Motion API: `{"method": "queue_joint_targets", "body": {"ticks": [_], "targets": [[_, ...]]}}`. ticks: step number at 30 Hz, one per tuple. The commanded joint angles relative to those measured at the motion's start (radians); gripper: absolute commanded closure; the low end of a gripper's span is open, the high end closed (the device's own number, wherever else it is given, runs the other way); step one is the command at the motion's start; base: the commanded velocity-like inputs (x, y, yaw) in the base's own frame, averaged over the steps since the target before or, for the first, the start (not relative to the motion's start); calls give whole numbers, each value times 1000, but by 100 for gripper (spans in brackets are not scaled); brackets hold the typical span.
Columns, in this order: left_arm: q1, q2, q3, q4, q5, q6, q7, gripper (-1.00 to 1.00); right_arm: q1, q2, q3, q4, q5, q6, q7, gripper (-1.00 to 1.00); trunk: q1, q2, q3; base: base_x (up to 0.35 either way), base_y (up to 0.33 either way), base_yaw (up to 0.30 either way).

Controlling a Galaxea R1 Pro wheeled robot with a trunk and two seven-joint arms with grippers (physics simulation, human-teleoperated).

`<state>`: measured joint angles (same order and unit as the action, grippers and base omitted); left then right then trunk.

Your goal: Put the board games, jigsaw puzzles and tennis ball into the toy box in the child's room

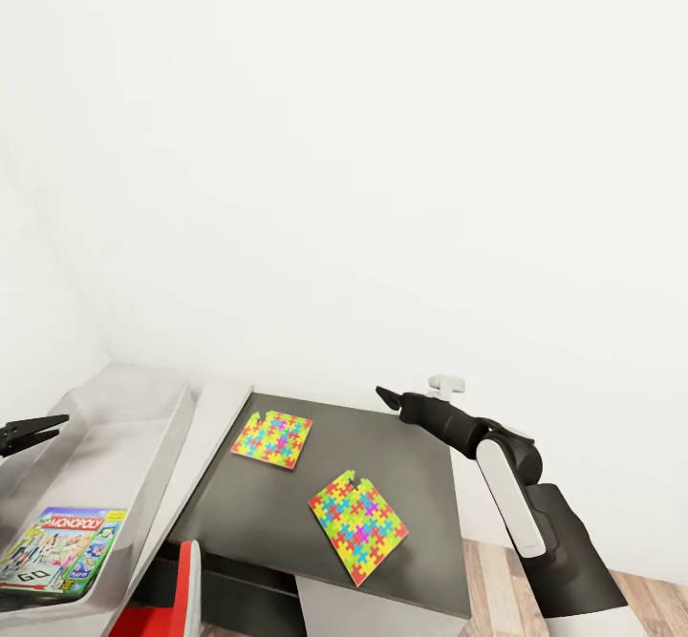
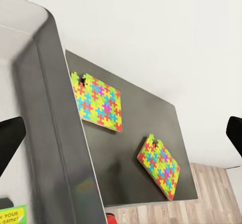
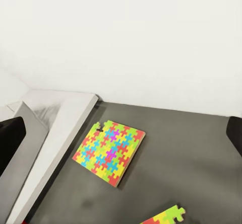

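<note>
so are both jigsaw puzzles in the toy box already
No, both jigsaw puzzles lie on the dark table beside the toy box, which holds only a board game.

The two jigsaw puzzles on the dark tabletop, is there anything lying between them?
Nothing: bare dark tabletop separates the far puzzle from the near puzzle, seen in the head and left wrist views.

A plain white wall (image 1: 363, 159) rises beyond both grippers and meets a second white wall at a corner near the left gripper. Below and behind the right gripper lies a strip of wood-plank floor (image 1: 497, 580). A red object (image 1: 189, 589), partly hidden, stands below the left gripper.
</note>
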<state>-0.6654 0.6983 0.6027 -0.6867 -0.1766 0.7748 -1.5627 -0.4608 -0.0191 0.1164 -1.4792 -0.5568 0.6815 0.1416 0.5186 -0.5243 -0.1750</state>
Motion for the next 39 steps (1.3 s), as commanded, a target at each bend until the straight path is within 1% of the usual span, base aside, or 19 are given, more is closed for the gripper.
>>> {"method": "queue_joint_targets", "body": {"ticks": [1,10,14,19,23,26,28,39], "targets": [[-2,-1,3,-1,-11,11,-8,-100,-1,-1,0,0,2,3,2,-100,0,-2,-2,0,0,-2],[-1,0,3,0,-11,10,-8,-100,-1,-1,0,0,1,1,3,-100,0,-2,-2,0,-14,0],[-2,0,4,0,-11,10,-8,-100,-1,-1,0,1,1,1,3,-100,0,-2,-1,-25,-183,-9],[-1,0,4,0,-11,9,-8,-100,0,-1,0,-1,1,1,4,-100,0,-2,4,-41,-188,-134],[-1,0,3,-1,-12,8,-8,-100,5,-2,-1,0,2,0,33,-100,0,-2,9,-9,-46,-184],[-1,0,3,-1,-12,8,-8,-100,7,-2,-4,0,3,0,78,-100,0,-2,13,-8,-13,-193],[-2,0,3,-1,-12,8,-8,-100,9,-2,-6,0,3,0,91,-100,0,-2,16,-60,-23,-196],[-2,0,3,-2,-12,6,-8,-100,10,-2,-9,1,3,0,103,-100,0,-2,31,-170,-68,-197]]}}
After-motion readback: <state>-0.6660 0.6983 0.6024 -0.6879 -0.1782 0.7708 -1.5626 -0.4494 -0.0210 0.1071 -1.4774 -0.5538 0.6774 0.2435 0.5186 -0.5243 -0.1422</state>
